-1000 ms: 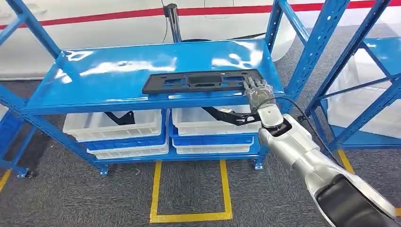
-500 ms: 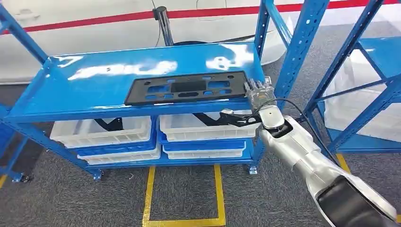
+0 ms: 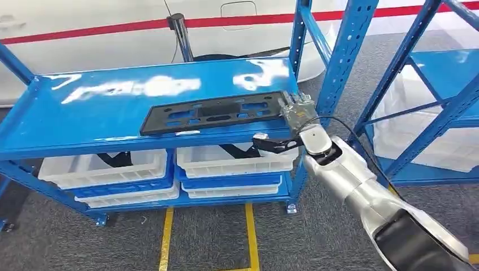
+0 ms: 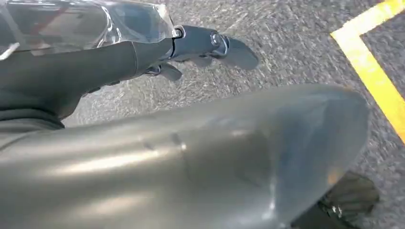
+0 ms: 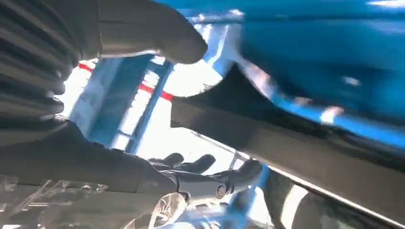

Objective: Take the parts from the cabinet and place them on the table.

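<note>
Right hand (image 3: 297,111) is open at the end of the flat black slotted plastic panel (image 3: 212,112), fingers (image 5: 191,164) not closed around its edge. Panel is lying on the blue metal shelf (image 3: 85,113). Left hand (image 4: 200,45) is hanging empty, fingers loosely apart.

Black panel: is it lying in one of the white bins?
No, the black panel lies on the blue upper shelf, above the white bins, with the right hand at its end.

Illumination was bright and even, evidently from overhead. White glare patches lay across the glossy blue shelf (image 3: 113,107), and soft shadows darkened the bins (image 3: 226,161) beneath it. The head view was slightly soft. The right wrist view was heavily blurred and backlit; the left wrist view showed streaked carpet (image 4: 296,52).
</note>
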### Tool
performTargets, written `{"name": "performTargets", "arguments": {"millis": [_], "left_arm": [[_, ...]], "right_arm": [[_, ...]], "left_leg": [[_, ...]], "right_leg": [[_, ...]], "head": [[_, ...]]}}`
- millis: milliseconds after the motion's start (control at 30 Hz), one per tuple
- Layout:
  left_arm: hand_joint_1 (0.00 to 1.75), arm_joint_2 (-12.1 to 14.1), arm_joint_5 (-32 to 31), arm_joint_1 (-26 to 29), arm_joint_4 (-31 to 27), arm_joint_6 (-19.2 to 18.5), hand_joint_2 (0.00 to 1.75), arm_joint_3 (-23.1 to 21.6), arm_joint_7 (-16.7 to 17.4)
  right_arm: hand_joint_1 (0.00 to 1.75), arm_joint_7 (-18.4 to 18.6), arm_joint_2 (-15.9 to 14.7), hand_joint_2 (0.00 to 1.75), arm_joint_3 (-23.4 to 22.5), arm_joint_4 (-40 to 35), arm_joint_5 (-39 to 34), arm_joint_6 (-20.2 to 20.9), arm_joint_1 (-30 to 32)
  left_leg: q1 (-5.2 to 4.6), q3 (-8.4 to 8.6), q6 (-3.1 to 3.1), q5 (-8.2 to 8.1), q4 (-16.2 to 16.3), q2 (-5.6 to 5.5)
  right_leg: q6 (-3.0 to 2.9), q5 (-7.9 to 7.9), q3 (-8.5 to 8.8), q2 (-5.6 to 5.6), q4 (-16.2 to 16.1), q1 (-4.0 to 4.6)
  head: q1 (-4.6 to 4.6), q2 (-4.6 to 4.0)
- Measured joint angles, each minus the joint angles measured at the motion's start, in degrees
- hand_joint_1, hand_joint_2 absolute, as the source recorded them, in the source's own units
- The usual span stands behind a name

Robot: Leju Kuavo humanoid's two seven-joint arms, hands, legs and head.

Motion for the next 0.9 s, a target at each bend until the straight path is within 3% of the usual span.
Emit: {"name": "performTargets", "arguments": {"millis": [33, 67, 167, 200, 233, 267, 333, 367, 433, 500, 533, 567, 600, 667, 700, 733, 767, 833, 867, 900], "left_arm": [[0.00, -0.20, 0.07, 0.02, 0.00, 0.00, 0.00, 0.00, -0.11], [0.00, -0.20, 0.15, -0.05, 0.00, -0.07, 0.00, 0.02, -0.09], [0.00, -0.35, 0.20, -0.01, 0.02, -0.29, 0.00, 0.02, 0.05], [0.00, -0.37, -0.02, 0.00, 0.02, -0.29, 0.00, 0.02, 0.00], [0.00, -0.37, -0.13, 0.02, 0.02, -0.29, 0.00, 0.02, -0.22], [0.00, -0.44, -0.31, 0.04, 0.02, -0.26, 0.00, 0.00, -0.48], [0.00, -0.52, -0.55, -0.05, 0.02, -0.26, 0.00, -0.04, -0.76], [0.00, -0.50, -0.59, -0.09, 0.00, -0.26, 0.00, -0.04, -0.76], [0.00, -0.52, -0.61, -0.17, 0.02, -0.22, 0.00, -0.06, -0.79], [0.00, -0.52, -0.61, 0.00, 0.02, -0.22, 0.00, -0.04, -0.79], [0.00, -0.44, -0.61, -0.03, 0.00, -0.13, 0.00, -0.04, -0.79], [0.00, -0.53, -0.63, -0.03, 0.00, -0.05, 0.00, -0.07, -0.79], [0.00, -0.53, -0.63, -0.06, 0.00, -0.02, 0.00, -0.07, -0.96], [0.00, -0.52, -0.63, 0.02, 0.00, -0.02, 0.00, -0.07, -0.98], [0.00, -0.52, -0.63, 0.11, 0.02, -0.02, 0.00, -0.07, -1.00], [0.00, -0.55, -0.59, 0.19, 0.02, 0.00, 0.00, -0.07, -1.00], [0.00, -0.55, -0.46, 0.21, 0.02, 0.02, 0.00, -0.06, -1.00], [0.00, -0.55, -0.04, 0.16, 0.00, 0.20, 0.00, -0.04, -1.11], [0.00, -0.55, 0.07, 0.16, 0.02, 0.28, 0.00, -0.04, -1.16], [0.00, -0.55, 0.07, 0.08, 0.00, 0.31, 0.00, -0.04, -1.16]], "right_arm": [[0.00, -0.06, 0.50, 1.75, 0.09, -0.35, 0.24, 0.00, 0.17], [0.00, -0.13, 1.00, 1.75, 0.20, -0.63, 0.41, 0.00, 0.29], [0.00, -0.15, 2.38, 1.75, 0.77, -1.16, 0.59, 0.02, 0.69], [0.00, -0.15, 2.64, 1.75, 0.92, -1.16, 0.65, 0.02, 0.96], [0.00, -0.20, 2.95, 1.75, 1.03, -1.16, 0.68, 0.02, 1.27], [0.00, -0.22, 3.23, 1.75, 1.09, -1.16, 0.68, -0.02, 1.58], [0.00, -0.35, 3.98, 1.75, 1.25, -1.16, 0.57, -0.07, 1.83], [0.00, -0.35, 4.06, 1.75, 1.38, -1.16, 0.55, -0.07, 1.90], [0.00, -0.35, 4.56, 1.75, 1.51, -1.27, 0.52, -0.22, 2.01], [0.00, -0.35, 4.76, 1.75, 1.53, -1.29, 0.48, -0.24, 2.15], [0.00, -0.35, 4.83, 1.75, 1.55, -1.31, 0.48, -0.24, 2.14], [0.00, -0.33, 5.00, 1.75, 1.55, -1.31, 0.46, -0.26, 2.09], [0.00, -0.26, 5.18, 1.75, 1.55, -1.31, 0.46, -0.24, 2.10], [0.00, -0.15, 5.24, 1.75, 1.57, -1.31, 0.39, -0.20, 2.41], [0.00, -0.11, 5.22, 1.75, 1.57, -1.31, 0.37, -0.18, 2.69], [0.00, -0.09, 5.22, 1.75, 1.57, -1.31, 0.33, -0.17, 3.00], [0.00, -0.09, 5.24, 1.75, 1.57, -1.31, 0.24, -0.15, 3.19], [0.00, -0.09, 5.24, 1.75, 1.57, -1.31, 0.22, -0.07, 3.14], [0.00, -0.09, 5.24, 1.75, 1.57, -1.31, 0.22, 0.02, 3.08], [0.00, -0.09, 5.24, 1.75, 1.57, -1.31, 0.22, 0.07, 3.04]], "left_leg": [[0.74, 0.94, -0.87, 0.66, -1.41, 0.11], [0.71, 1.49, -0.80, 0.63, -1.84, 0.08], [0.91, 2.11, -0.58, 0.18, -1.81, 0.12], [1.01, 2.17, -0.60, 0.01, -1.75, 0.10], [1.10, 2.35, -0.76, -0.19, -1.71, 0.03], [1.18, 2.58, -0.97, -0.43, -1.65, -0.02], [1.33, 2.88, -1.47, -1.15, -1.03, -0.03], [1.31, 2.79, -1.83, -1.52, -0.70, 0.01], [1.02, 2.40, -2.03, -1.74, -0.18, -0.01], [1.07, 2.46, -2.11, -1.76, -0.19, 0.10], [1.07, 2.30, -2.32, -2.23, 0.16, 0.07], [1.13, 1.64, -3.22, -3.47, 1.68, 0.03], [1.77, -0.08, -4.04, -5.79, 5.62, 0.08], [2.97, -4.56, -5.00, -9.91, 15.52, 0.16], [3.40, -6.19, -5.34, -10.76, 18.87, 0.17], [3.75, -6.55, -5.59, -10.28, 19.34, 0.18], [4.02, -5.47, -5.85, -8.60, 16.73, 0.18], [4.32, -0.04, -5.96, -3.33, 5.54, 0.18], [4.35, 2.34, -5.89, -1.89, 0.64, 0.14], [3.87, 3.21, -5.90, -2.72, -0.29, 0.07]], "right_leg": [[0.00, -0.39, 0.08, -0.72, 0.43, 0.01], [0.56, -1.54, -0.32, -1.62, 1.89, 0.26], [1.40, -6.97, -6.45, -1.82, 14.05, -0.36], [1.63, -7.27, -8.17, -1.83, 16.59, -0.47], [1.82, -6.04, -8.61, -1.87, 16.14, -0.61], [2.00, -3.52, -7.52, -1.93, 12.81, -0.76], [2.27, 2.19, -3.10, -2.23, 2.45, -0.96], [1.86, 2.02, -2.07, -2.40, 0.11, -0.82], [0.37, 2.56, -1.98, -2.11, -0.40, -0.67], [-0.22, 2.52, -2.01, -2.00, -0.44, -0.58], [-0.57, 2.71, -1.87, -2.03, -0.64, -1.25], [-0.86, 2.67, -1.83, -2.01, -0.67, -1.30], [-1.23, 2.68, -1.85, -2.00, -0.67, -1.35], [-1.30, 2.60, -1.86, -1.96, -0.66, -1.40], [-1.29, 2.58, -1.86, -1.96, -0.64, -1.47], [-1.27, 2.57, -1.85, -1.95, -0.64, -1.57], [-1.20, 2.53, -1.83, -1.88, -0.63, -1.70], [-1.02, 2.43, -1.65, -1.76, -0.66, -1.96], [-0.81, 2.35, -1.54, -1.75, -0.71, -2.03], [-0.46, 2.29, -1.68, -1.68, -0.71, -1.85]], "head": [[0.02, 0.00], [0.11, 0.00], [0.09, 0.00], [0.11, 0.00], [0.09, 0.00], [0.09, 0.00], [0.09, 0.00], [0.09, 0.00], [0.05, -0.02], [0.06, 0.00], [0.11, 0.00], [0.04, -0.02], [0.07, 0.00], [0.07, 0.00], [0.09, 0.00], [0.07, 0.00], [0.07, 0.00], [0.07, 0.00], [0.07, 0.00], [0.07, 0.00]]}}
